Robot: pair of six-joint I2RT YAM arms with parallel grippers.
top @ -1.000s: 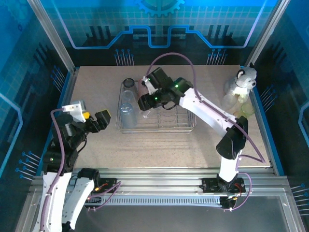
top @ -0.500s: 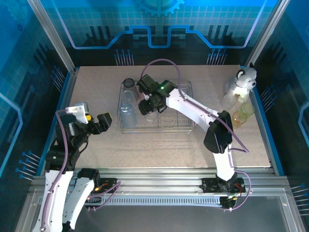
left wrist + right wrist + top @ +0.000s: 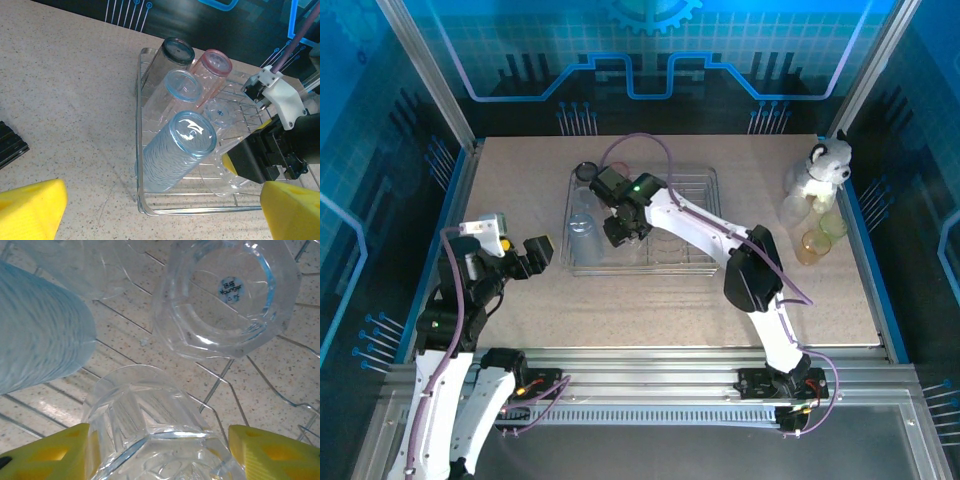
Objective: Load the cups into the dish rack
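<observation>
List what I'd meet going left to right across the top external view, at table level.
left gripper → pale blue cup standing upside down in the dish rack → right gripper gripping a clear cup → plush animal

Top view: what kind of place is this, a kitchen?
Probably a robot test booth: arms bolted to a metal frame, blue printed walls around the table, the right gripper holding a clear cup in a dish rack.
</observation>
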